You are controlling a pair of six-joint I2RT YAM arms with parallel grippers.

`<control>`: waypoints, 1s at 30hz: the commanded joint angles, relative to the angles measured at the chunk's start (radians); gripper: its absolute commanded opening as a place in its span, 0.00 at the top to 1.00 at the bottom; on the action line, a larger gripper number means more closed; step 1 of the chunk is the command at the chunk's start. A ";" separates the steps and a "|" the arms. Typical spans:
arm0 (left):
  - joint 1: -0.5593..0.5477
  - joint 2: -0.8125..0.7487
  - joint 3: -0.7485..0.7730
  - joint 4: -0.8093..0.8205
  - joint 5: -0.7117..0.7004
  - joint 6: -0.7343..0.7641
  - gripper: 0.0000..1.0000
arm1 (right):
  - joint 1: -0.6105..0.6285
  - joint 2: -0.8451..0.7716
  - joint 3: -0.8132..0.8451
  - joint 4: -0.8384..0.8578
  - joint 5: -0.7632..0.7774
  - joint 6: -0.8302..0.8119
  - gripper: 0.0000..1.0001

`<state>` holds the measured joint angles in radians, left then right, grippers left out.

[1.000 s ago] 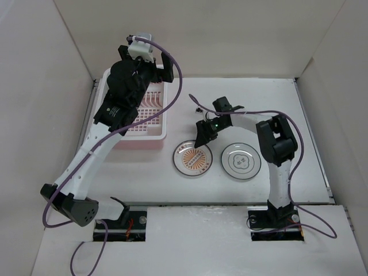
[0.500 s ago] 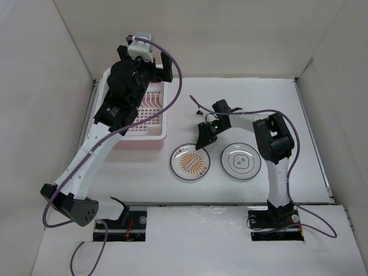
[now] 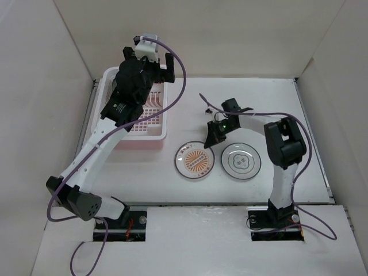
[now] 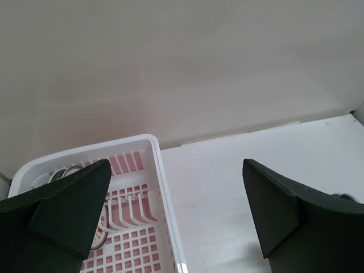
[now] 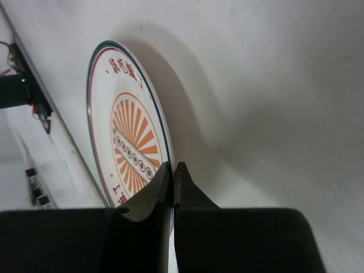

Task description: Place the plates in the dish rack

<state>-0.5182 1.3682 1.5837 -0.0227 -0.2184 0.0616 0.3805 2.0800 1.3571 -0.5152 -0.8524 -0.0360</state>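
An orange sunburst plate (image 3: 195,161) (image 5: 128,142) lies on the table in front of the dish rack (image 3: 164,118). My right gripper (image 3: 210,138) (image 5: 173,168) is shut on its far right rim, one finger over the face and one behind. A white plate with a grey pattern (image 3: 241,161) lies flat to its right. My left gripper (image 3: 150,68) (image 4: 175,170) hangs wide open and holds nothing above the far right corner of the pink dish rack (image 4: 153,142). A plate (image 4: 101,227) stands among the rack's tines, mostly hidden behind my left finger.
White walls close in the table on the left, back and right. The rack sits against the left wall. A raised ledge with both arm bases (image 3: 270,218) runs along the near edge.
The right gripper has shut on the sunburst plate's rim and moved slightly right, and the plate has shifted a little. The left arm has swung slightly right above the rack, still open.
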 commanded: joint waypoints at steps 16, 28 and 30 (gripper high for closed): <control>-0.015 0.069 0.052 -0.025 0.281 -0.025 0.00 | -0.253 -0.655 0.019 0.279 0.017 0.218 1.00; -0.016 0.213 0.122 -0.126 0.826 0.033 0.00 | -0.339 -0.667 0.040 0.385 -0.103 0.288 1.00; -0.016 0.253 0.140 -0.157 0.886 0.047 0.00 | -0.348 -0.679 0.040 0.385 -0.103 0.288 1.00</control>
<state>-0.5297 1.5986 1.6623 -0.1452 0.4950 0.0799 0.0483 1.4342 1.3762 -0.2317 -0.9024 0.2253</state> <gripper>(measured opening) 0.997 0.037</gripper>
